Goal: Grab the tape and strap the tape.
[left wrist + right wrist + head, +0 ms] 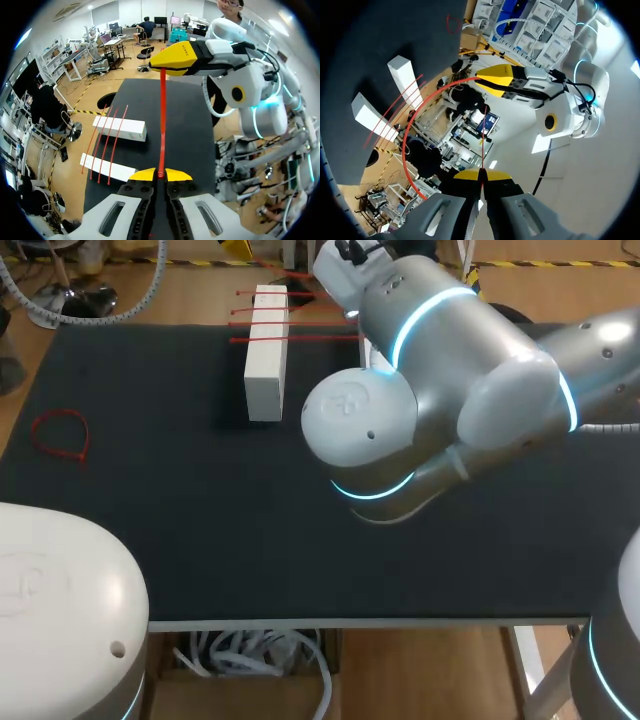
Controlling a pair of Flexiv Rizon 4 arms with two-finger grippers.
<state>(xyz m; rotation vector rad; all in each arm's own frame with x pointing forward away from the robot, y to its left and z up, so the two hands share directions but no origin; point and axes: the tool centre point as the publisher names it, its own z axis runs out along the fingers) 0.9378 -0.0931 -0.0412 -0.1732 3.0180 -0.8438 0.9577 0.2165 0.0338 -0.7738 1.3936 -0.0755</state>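
Your left gripper (160, 174) and right gripper (481, 174) each pinch an end of the red tape (162, 115), which runs from one to the other above the table (200, 540). More red strips (102, 150) lie across two white blocks (120, 128). A looped strip (60, 435) rests near the table's left edge.

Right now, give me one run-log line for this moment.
left gripper: shut on red strap | right gripper: shut on same strap | spare straps: across white blocks | red loop: on table
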